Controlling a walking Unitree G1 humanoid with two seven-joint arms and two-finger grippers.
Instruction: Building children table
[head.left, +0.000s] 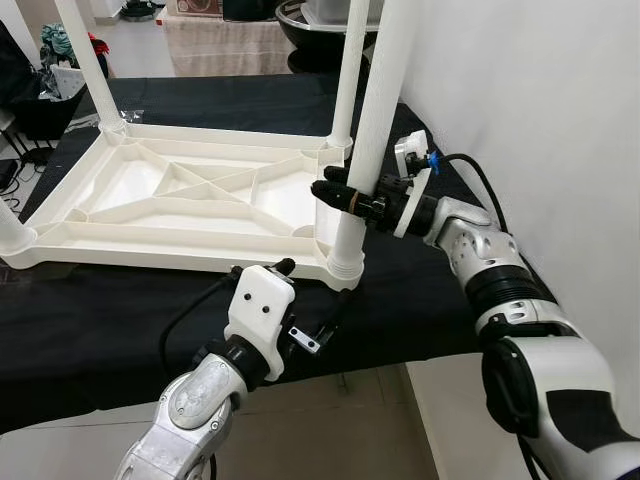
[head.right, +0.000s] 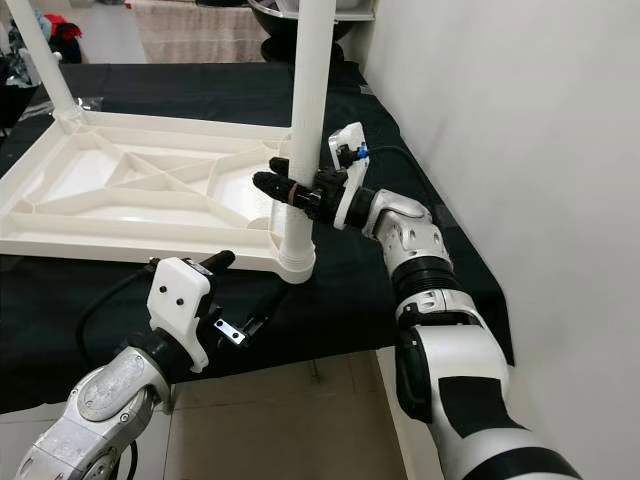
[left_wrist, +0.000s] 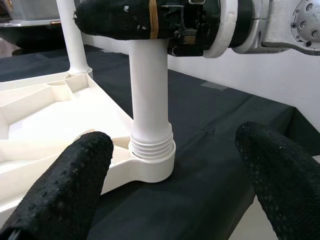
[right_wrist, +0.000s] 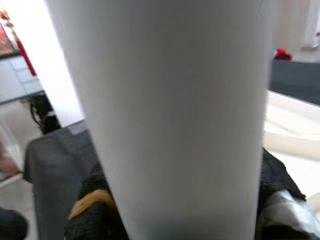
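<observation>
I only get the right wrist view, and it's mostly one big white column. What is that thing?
Observer: It's a white table leg, standing upright in a corner socket of an upside-down tabletop. The right tool is shut around it.
Operator: Is the other arm doing anything?
Observer: The left tool hangs open, low in front of that socket and apart from the leg.
Operator: Are any other legs on yet?
Observer: Yes, another leg stands in the far corner just behind this one.
</observation>
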